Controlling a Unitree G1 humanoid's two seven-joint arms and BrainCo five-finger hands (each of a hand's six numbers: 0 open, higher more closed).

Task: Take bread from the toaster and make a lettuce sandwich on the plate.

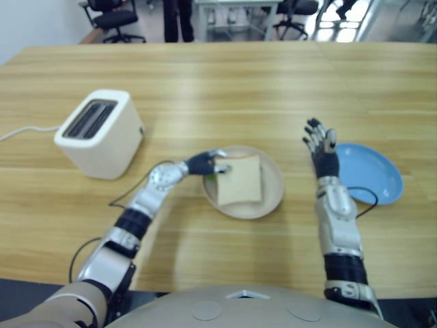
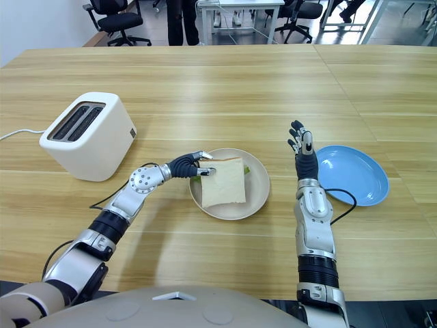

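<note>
Over plate (image 2: 262, 190), left robot hand (image 2: 188, 165) pinching bread (image 2: 224, 184)

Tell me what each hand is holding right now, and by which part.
The left hand grips the bread slice by its far left corner with its fingers, on the plate. The right hand is open and empty.

Your wooden counter (image 2: 205, 89) spans whole view, grain running left to right, seam between boards on right side. White toaster (image 2: 87, 135) stands on left part, slots facing up. You'll see its white cord (image 2: 17, 133) trailing across wood toward left edge. Round beige plate (image 2: 263, 186) lies near centre, toward front edge, well apart from toaster. Blue plate (image 2: 351, 174) lies to right of beige one, near but not touching. Both plates sit flat on wood.
</note>
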